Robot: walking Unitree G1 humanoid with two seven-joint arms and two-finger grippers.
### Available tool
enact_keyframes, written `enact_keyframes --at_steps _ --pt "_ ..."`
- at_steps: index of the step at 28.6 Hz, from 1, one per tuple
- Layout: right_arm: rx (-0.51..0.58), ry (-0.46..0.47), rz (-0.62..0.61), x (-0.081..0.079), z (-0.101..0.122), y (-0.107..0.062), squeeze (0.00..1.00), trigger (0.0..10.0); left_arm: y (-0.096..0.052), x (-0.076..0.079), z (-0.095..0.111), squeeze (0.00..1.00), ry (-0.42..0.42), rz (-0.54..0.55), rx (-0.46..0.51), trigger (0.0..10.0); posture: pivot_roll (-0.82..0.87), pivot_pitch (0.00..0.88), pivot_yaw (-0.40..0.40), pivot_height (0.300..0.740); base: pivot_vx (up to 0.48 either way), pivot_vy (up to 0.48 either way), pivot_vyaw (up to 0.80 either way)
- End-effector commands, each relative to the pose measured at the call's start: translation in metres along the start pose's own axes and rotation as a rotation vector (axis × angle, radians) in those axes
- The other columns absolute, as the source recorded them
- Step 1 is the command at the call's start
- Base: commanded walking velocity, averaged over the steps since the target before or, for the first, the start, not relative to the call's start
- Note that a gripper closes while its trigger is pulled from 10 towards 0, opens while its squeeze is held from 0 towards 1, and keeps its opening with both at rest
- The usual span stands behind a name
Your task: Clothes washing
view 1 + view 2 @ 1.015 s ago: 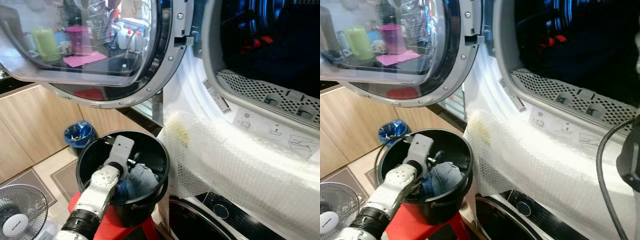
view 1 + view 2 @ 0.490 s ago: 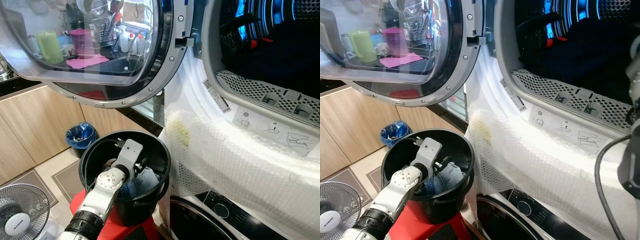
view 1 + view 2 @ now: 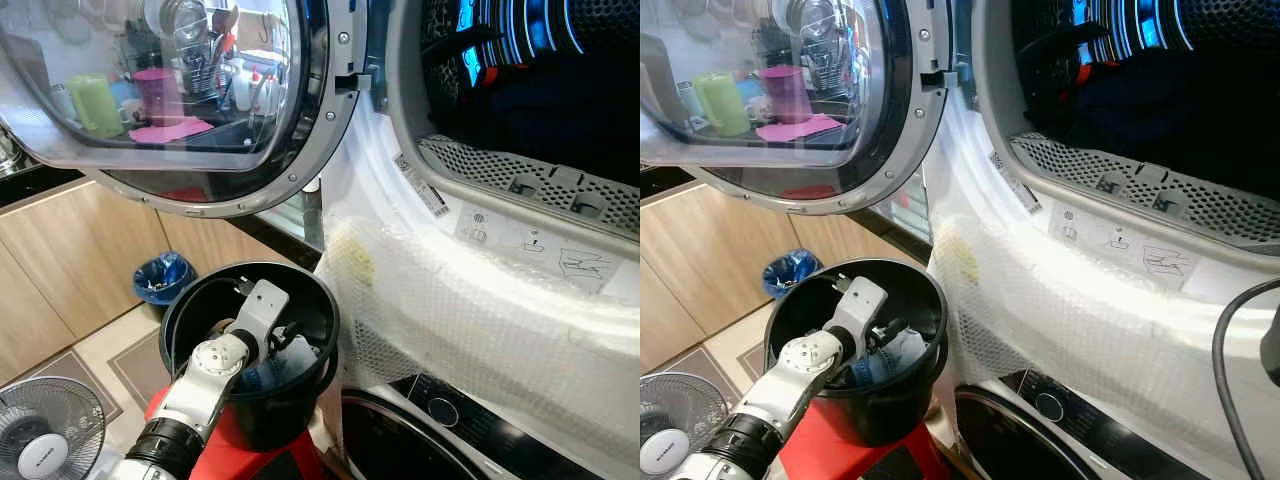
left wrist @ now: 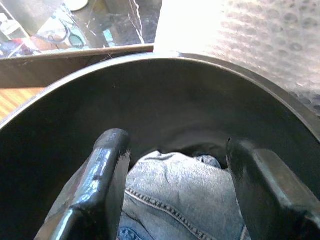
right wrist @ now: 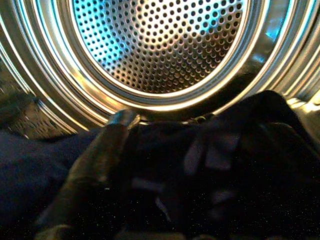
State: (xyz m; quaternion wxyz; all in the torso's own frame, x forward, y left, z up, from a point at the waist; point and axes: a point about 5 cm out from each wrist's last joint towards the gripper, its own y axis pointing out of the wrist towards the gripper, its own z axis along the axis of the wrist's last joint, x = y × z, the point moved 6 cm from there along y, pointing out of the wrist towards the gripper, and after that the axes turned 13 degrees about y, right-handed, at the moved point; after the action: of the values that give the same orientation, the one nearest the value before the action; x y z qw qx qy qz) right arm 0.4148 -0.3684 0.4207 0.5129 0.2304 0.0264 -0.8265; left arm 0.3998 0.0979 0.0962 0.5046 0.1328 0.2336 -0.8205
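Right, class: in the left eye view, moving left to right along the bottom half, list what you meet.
Fan → blue bin → black bucket with the left hand inside over the jeans → bubble-wrapped washer front.

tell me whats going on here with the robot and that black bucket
The robot is loading laundry. Its left gripper is down inside the black bucket, fingers open over a pair of jeans. Its right gripper is inside the open machine's drum, against dark clothing already there.
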Motion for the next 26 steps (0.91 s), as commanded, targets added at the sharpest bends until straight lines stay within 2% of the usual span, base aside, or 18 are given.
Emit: enact_keyframes --at_steps 1,2,3,5,7,9,10,12,13,14,15,16,18,21,22,24,25,26 --pt "0.074 0.037 0.079 -0.017 0.027 -0.003 1.0 10.0 -0.001 -0.003 0.003 0.0 0.016 -0.002 0.0 10.0 0.04 0.012 0.072 0.74 0.0 0.0 0.0" --pt "0.108 0.046 0.268 -0.047 0.041 -0.011 0.0 10.0 -0.003 -0.004 0.003 0.0 0.014 0.007 0.007 10.0 0.04 0.004 0.076 0.74 0.0 0.0 0.0" --pt "0.108 0.046 0.268 -0.047 0.041 -0.011 0.0 10.0 -0.003 -0.004 0.003 0.0 0.014 0.007 0.007 10.0 0.04 0.004 0.076 0.74 0.0 0.0 0.0" --pt "0.126 0.053 0.409 -0.065 0.048 -0.022 0.0 10.0 -0.004 -0.005 0.004 0.0 0.011 0.015 0.015 10.0 0.04 0.0 0.073 0.74 0.0 0.0 0.0" --pt "0.15 0.076 0.497 -0.07 0.05 -0.039 0.0 10.0 -0.006 -0.007 0.009 0.0 0.018 0.023 0.043 10.0 0.04 0.0 0.074 0.74 0.0 0.0 0.0" --pt "0.105 0.094 0.611 -0.079 0.038 -0.059 0.0 10.0 -0.007 -0.008 0.01 0.0 0.016 0.02 0.051 10.0 0.04 0.0 0.071 0.74 0.0 0.0 0.0" --pt "0.105 0.094 0.611 -0.079 0.038 -0.059 0.0 10.0 -0.007 -0.008 0.01 0.0 0.016 0.02 0.051 10.0 0.04 0.0 0.071 0.74 0.0 0.0 0.0" --pt "0.056 0.08 0.702 -0.084 0.022 -0.082 0.0 10.0 -0.01 -0.007 0.011 0.0 0.036 0.006 0.056 10.0 0.04 0.0 0.071 0.74 0.0 0.0 0.0" --pt "0.043 0.07 0.718 -0.084 0.017 -0.088 0.0 10.0 -0.011 -0.006 0.011 0.0 0.042 0.001 0.057 10.0 0.04 0.0 0.071 0.74 0.0 0.0 0.0" --pt "0.025 0.063 0.768 -0.082 0.007 -0.107 0.0 10.0 -0.017 -0.005 0.01 0.0 0.057 -0.016 0.063 10.0 0.05 0.0 0.064 0.74 0.0 0.0 0.0" --pt "0.025 0.063 0.768 -0.082 0.007 -0.107 0.0 10.0 -0.017 -0.005 0.01 0.0 0.057 -0.016 0.063 10.0 0.05 0.0 0.064 0.74 0.0 0.0 0.0" --pt "0.016 0.068 0.795 -0.081 0.003 -0.117 0.0 10.0 -0.019 -0.004 0.011 0.0 0.059 -0.025 0.069 10.0 0.05 0.0 0.064 0.74 0.0 0.0 0.0" --pt "0.025 0.123 0.89 -0.082 -0.001 -0.143 0.0 10.0 -0.024 -0.003 0.014 0.0 0.079 -0.037 0.098 10.0 0.06 0.0 0.062 0.74 0.0 0.0 0.0" --pt "0.035 0.116 1.065 -0.089 -0.014 -0.19 0.0 10.0 -0.028 0.002 0.023 0.0 0.111 -0.066 0.149 10.0 0.06 0.0 0.062 0.74 0.0 0.0 0.0" --pt "0.035 0.116 1.065 -0.089 -0.014 -0.19 0.0 10.0 -0.028 0.002 0.023 0.0 0.111 -0.066 0.149 10.0 0.06 0.0 0.062 0.74 0.0 0.0 0.0" --pt "0.021 0.121 1.17 -0.092 -0.026 -0.22 0.0 10.0 -0.031 0.01 0.033 0.0 0.129 -0.114 0.199 10.0 0.06 0.0 0.058 0.74 0.0 0.0 0.0" --pt "0.021 0.121 1.17 -0.092 -0.026 -0.22 0.0 10.0 -0.031 0.01 0.033 0.0 0.129 -0.114 0.199 10.0 0.06 0.0 0.058 0.74 0.0 0.0 0.0" --pt "-0.015 0.139 1.255 -0.092 -0.04 -0.247 0.0 10.0 -0.035 0.021 0.045 0.0 0.161 -0.181 0.261 10.0 0.07 0.0 0.055 0.74 0.0 0.0 0.0"
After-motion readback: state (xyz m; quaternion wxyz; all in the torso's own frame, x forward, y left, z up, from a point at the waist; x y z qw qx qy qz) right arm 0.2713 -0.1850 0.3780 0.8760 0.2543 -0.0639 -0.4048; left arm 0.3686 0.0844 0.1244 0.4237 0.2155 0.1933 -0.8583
